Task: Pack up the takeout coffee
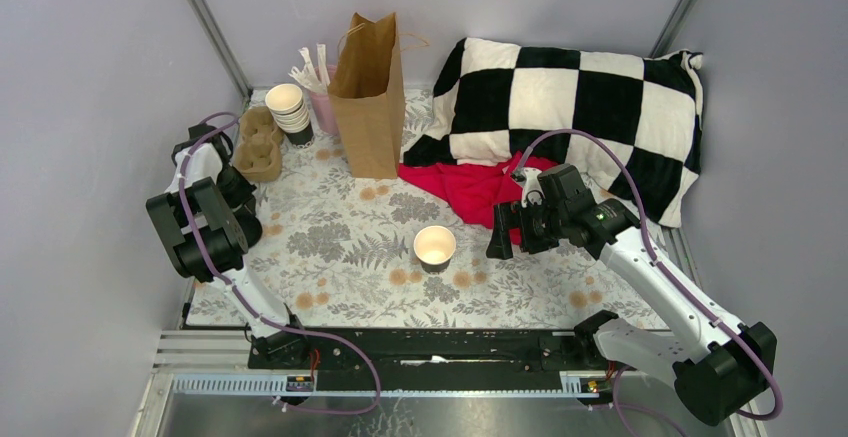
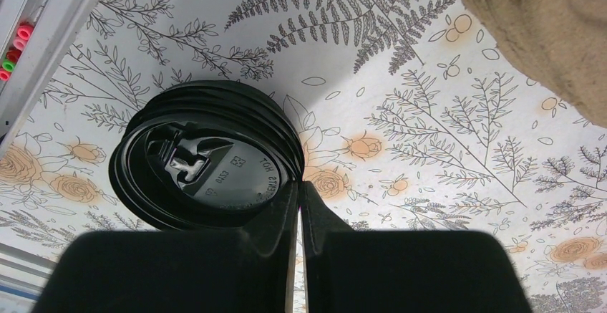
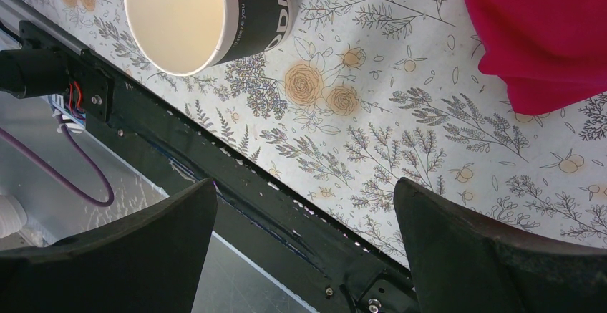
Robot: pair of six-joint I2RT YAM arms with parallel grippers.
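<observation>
- Left hand (image 2: 299, 186): pressed together at the rim of the stacked black lids (image 2: 204, 159); I cannot confirm a pinch.
- Right hand (image 3: 302, 198): spread wide; lidless coffee cup (image 3: 190, 16) stands ahead, to its left.

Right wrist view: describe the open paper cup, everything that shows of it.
The paper cup is dark outside, with white lettering on its wall, and plain cream inside. It has no lid and looks empty. It stands upright on the floral cloth, left of the red cloth. Nothing touches it; the right gripper hangs open, apart from it.
</observation>
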